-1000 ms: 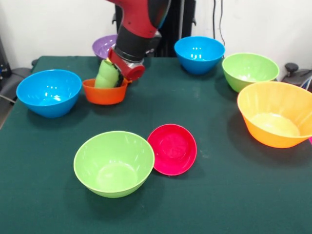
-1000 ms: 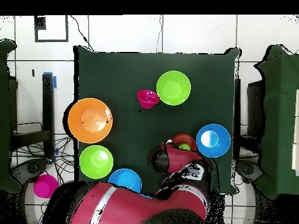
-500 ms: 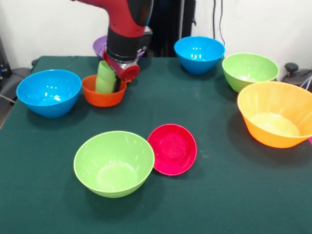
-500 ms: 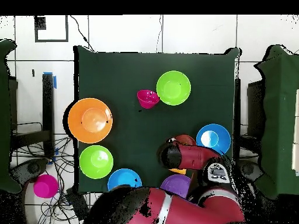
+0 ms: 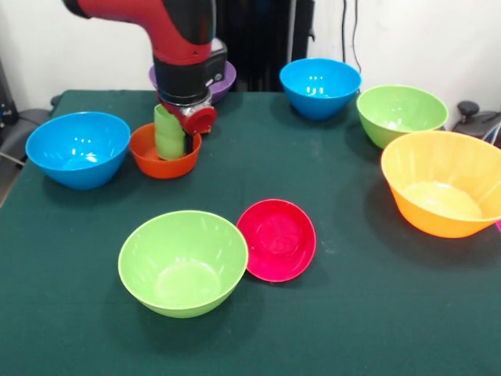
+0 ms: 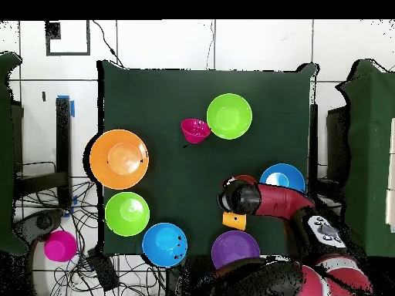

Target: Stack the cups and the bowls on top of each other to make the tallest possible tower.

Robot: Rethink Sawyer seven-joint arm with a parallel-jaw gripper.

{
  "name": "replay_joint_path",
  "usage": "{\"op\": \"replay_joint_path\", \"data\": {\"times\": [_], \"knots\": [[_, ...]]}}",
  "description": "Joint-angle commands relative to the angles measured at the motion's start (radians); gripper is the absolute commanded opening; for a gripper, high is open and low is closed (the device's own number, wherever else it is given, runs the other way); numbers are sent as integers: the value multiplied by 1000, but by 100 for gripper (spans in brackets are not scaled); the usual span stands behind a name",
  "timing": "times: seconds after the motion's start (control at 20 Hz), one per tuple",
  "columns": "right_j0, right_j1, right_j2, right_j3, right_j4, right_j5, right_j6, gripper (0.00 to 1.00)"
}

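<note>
Looking at the front view, we find the green cup (image 5: 169, 133) standing nearly upright inside the small orange-red bowl (image 5: 164, 153), and the gripper (image 5: 186, 125) pressed right against the cup's side toward the picture's right. That is the relation everything turns on: the cup's long axis runs almost straight up and down, with the wrist coming down from above and just beside it. We cannot tell whether the claw is clamped on the cup or has let it go (its tips are hidden behind the cup and the red wrist housing), so we would not bet either way.

From overhead the arm covers the cup entirely; we see only a sliver of the orange-red bowl's rim beside the wrist, with a blue bowl (image 6: 282, 177) touching or nearly touching it on the far side and the purple bowl (image 6: 235, 249) near the robot's base. A small orange shape between the wrist and the purple bowl may be the orange cup (image 6: 234, 220), though we cannot be sure.

We judge that the cup is being seated in the little bowl as a tower's first pairing. If so, any withdrawal ought to go straight up along the cup's axis, since a sideways pull could tip it against the bowl's wall.

The other pieces sit well apart: a green bowl (image 5: 183, 262) touching the tilted magenta bowl (image 5: 277, 240) and the large orange bowl (image 5: 442, 183).
</note>
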Motion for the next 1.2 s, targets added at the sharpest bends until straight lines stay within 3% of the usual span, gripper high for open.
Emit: {"op": "replay_joint_path", "data": {"times": [0.05, 0.3, 0.35, 0.75, 1.0, 1.2], "knots": [[-35, 59, 286, -25, -105, 78, -344, 0], [-17, 62, 268, -46, -152, 55, -325, 0], [0, 55, 250, -54, -173, 38, -307, 100], [63, 22, 189, -49, -200, 5, -217, 100], [87, -12, 167, -12, -176, 16, -165, 100], [136, -136, 138, 63, -127, 75, -117, 100]]}}
